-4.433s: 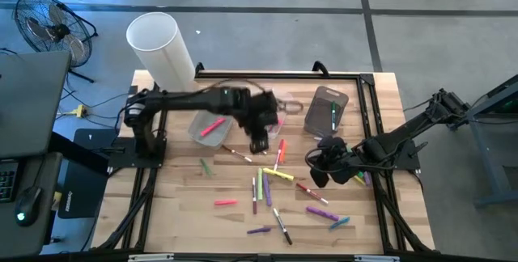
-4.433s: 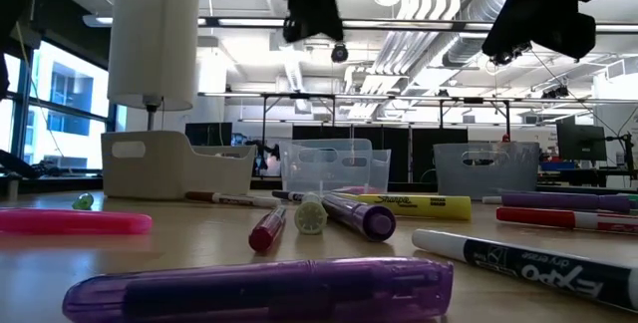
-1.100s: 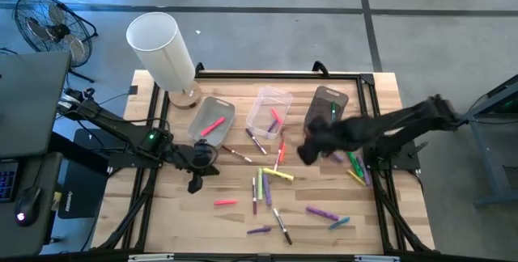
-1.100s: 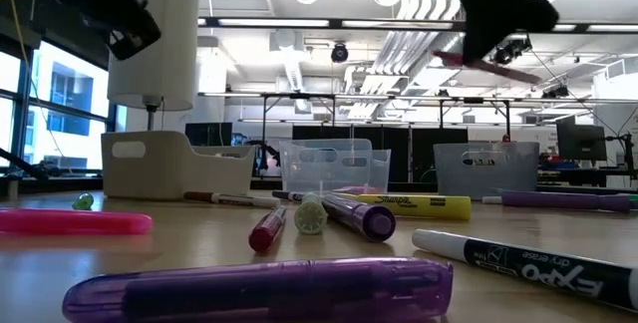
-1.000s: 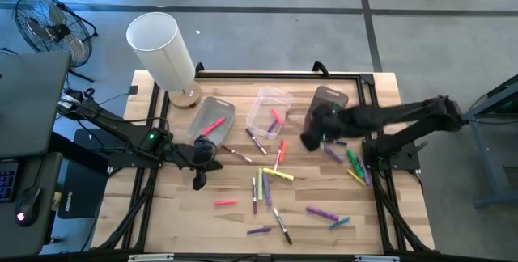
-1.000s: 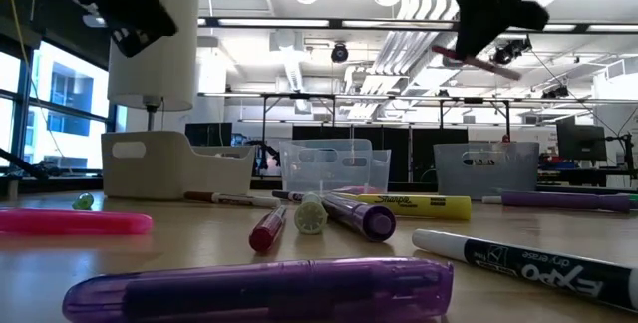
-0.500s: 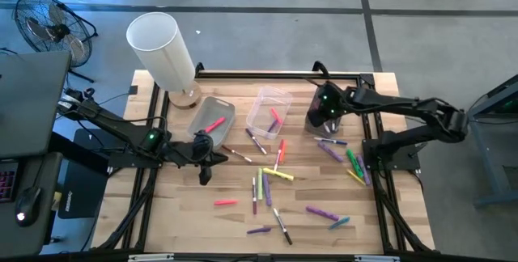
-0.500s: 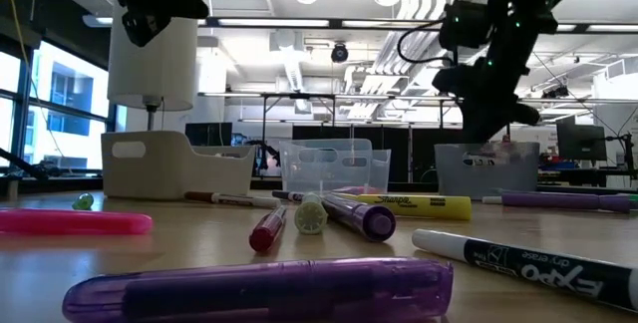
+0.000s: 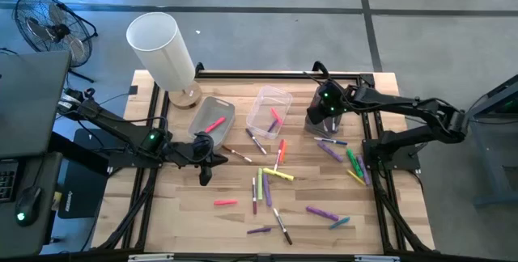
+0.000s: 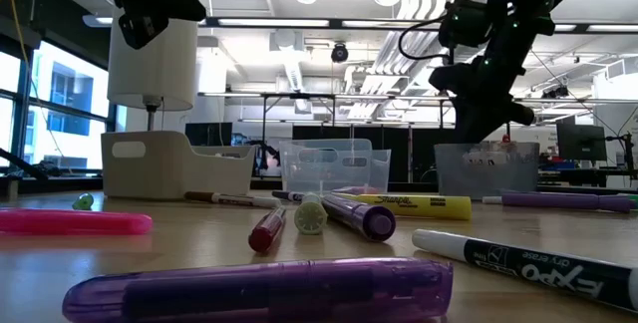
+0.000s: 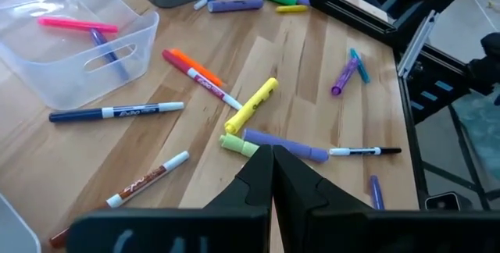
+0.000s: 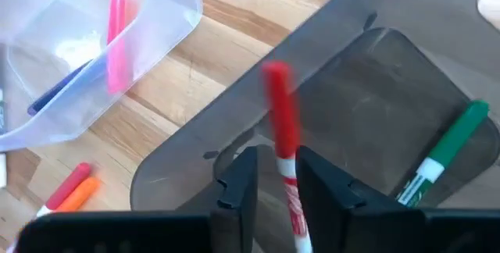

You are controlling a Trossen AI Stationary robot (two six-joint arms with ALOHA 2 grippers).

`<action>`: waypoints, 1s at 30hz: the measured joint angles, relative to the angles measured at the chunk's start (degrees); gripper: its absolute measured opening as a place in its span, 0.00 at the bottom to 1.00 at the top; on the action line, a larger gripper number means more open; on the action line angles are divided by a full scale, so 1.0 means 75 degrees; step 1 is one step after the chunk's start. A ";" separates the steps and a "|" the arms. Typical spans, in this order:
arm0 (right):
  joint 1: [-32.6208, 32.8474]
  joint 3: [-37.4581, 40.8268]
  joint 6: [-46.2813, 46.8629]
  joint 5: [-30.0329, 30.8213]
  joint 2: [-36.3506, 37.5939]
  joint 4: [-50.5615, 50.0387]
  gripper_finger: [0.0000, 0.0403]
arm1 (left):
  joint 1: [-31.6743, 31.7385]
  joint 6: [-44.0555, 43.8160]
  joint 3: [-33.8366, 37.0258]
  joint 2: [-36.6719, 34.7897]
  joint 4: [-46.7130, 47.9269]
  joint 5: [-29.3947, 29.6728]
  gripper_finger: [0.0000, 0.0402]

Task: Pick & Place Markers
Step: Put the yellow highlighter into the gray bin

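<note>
The right tool (image 12: 272,187) has just let go of a red marker (image 12: 281,140) between its 2 fingers, directly above the dark bin (image 12: 375,120) at the counter's (image 9: 235,221) far right. The marker's long axis runs forward past the fingertips, over the bin's open floor, where 1 green marker (image 12: 444,155) already lies. A release should drop it straight in. The left tool (image 9: 204,175), fingers pressed together and empty, hovers near the grey bin (image 9: 212,120).

An open lab hall — exposed ceiling ducts (image 10: 299,64), desk monitors (image 10: 581,142), a floor fan (image 9: 50,26).
</note>
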State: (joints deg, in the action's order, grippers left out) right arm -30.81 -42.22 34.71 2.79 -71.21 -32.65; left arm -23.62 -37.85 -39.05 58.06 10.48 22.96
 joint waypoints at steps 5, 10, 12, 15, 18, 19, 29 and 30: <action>0.0018 -0.0414 0.0242 0.0050 0.0358 -0.0455 0.24 | 0.0000 0.0003 0.0000 0.0000 0.0055 -0.0053 0.05; 0.0495 -0.1034 0.0791 0.0397 0.0954 -0.0891 0.24 | 0.0000 0.0003 0.0000 0.0000 0.0055 -0.0309 0.20; 0.0894 -0.1234 0.1019 0.0643 0.1150 -0.0995 0.24 | 0.0000 0.0017 0.0000 0.0000 0.0053 -0.0312 0.26; 0.1719 -0.1422 0.1566 0.1123 0.1387 -0.1160 0.24 | 0.0000 0.0330 0.0000 0.0000 0.0048 -0.0188 0.34; 0.2750 -0.1418 0.2292 0.1539 0.1456 -0.1197 0.24 | 0.0000 0.0683 0.0000 0.0000 0.0019 -0.0140 0.38; 0.3119 -0.1391 0.2576 0.1665 0.1455 -0.1224 0.24 | 0.0000 0.0777 -0.0002 0.0000 0.0004 -0.0129 0.38; 0.6423 -0.1383 0.5009 0.2999 0.0865 -0.1996 0.18 | -0.0003 0.0450 -0.1778 0.1455 0.1388 0.0518 0.38; 0.6631 -0.1383 0.5145 0.3015 0.0778 -0.2044 0.17 | 0.0000 0.0259 -0.2065 0.1731 0.1688 0.0620 0.38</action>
State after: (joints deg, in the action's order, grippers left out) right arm 18.92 -52.60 73.30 25.40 -65.38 -47.98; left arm -23.62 -35.90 -54.53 71.05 23.14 27.61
